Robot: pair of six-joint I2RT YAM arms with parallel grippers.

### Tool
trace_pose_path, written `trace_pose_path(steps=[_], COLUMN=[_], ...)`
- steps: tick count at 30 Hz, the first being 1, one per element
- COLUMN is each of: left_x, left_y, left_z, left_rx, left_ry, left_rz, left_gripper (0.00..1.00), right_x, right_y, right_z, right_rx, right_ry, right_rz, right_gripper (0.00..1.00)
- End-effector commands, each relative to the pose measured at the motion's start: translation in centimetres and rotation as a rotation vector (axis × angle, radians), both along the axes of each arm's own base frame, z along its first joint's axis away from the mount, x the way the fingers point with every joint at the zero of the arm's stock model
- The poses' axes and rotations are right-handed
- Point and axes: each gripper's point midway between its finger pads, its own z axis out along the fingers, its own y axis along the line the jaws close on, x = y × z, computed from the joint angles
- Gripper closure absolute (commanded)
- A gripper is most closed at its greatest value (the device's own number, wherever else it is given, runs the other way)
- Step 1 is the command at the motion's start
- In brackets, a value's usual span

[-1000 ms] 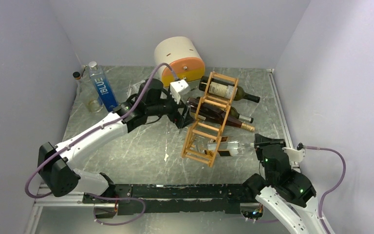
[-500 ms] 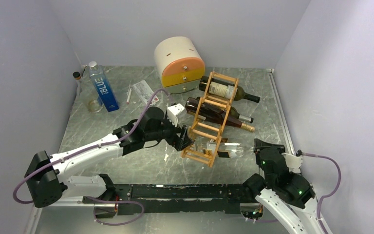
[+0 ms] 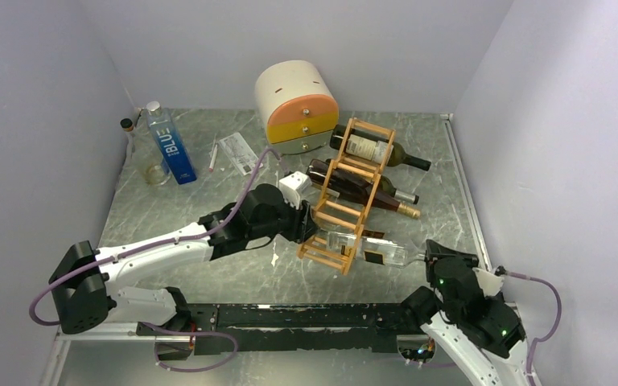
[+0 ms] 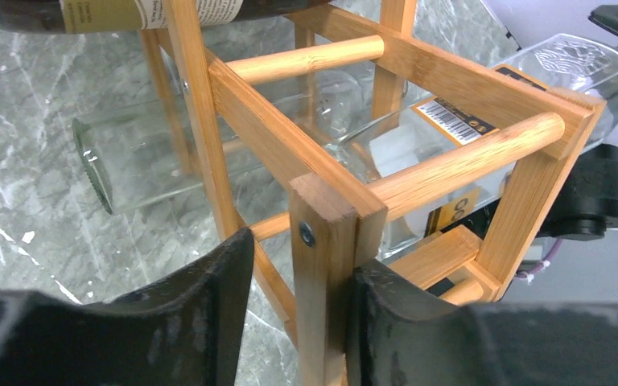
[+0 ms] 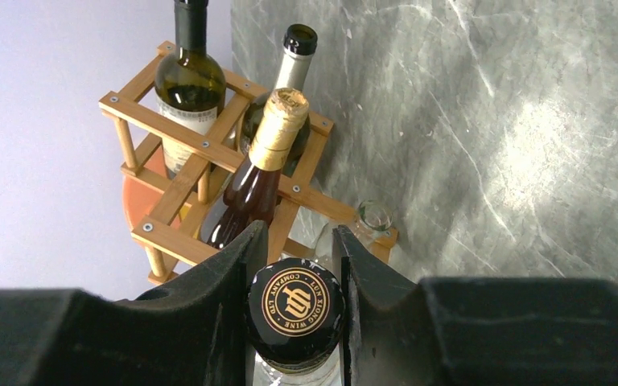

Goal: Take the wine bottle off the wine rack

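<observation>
Several tiers of the wine rack (image 3: pixel 346 211) slant across the desk (image 3: pixel 226 266). The clear wine bottle (image 3: pixel 376 252) lies in the nearest tier, its long axis pointing at the right hand (image 5: pixel 296 241), which is clamped on its capped neck. The left hand (image 4: pixel 299 265) straddles a rack post, narrowed; whether it grips is unclear.

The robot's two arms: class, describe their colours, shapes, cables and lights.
Both the left arm and the right arm have white links between bulky black joints. A mauve cable loops along each. A white camera box sits on the left wrist; green lights glow on the right arm. The left claw and right claw are matte black.
</observation>
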Motion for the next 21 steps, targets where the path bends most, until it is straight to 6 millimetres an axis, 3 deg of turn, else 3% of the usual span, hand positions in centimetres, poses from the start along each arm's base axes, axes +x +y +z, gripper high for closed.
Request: trace_pose_path(steps=[1, 9, 21], left_x=[3.4, 3.3, 3.1], left_y=[2.3, 1.9, 1.7], left_z=[1.4, 1.7, 1.2], left_rx=[0.046, 0.042, 0.038], left_ry=[-0.088, -0.082, -0.066], left_rz=[0.173, 0.16, 0.155], left_gripper=[0.56, 0.6, 0.6], right_x=[-0.9, -1.1, 0.2], right_y=[-1.9, -3.5, -3.1], right_z=[0.5, 7.9, 13.6], right_rx=[-0.039, -0.173, -0.477], right_ry=[-0.02, -0.21, -0.256], right_rz=[-0.047, -0.004, 0.105], right_gripper=[1.0, 1.0, 1.0])
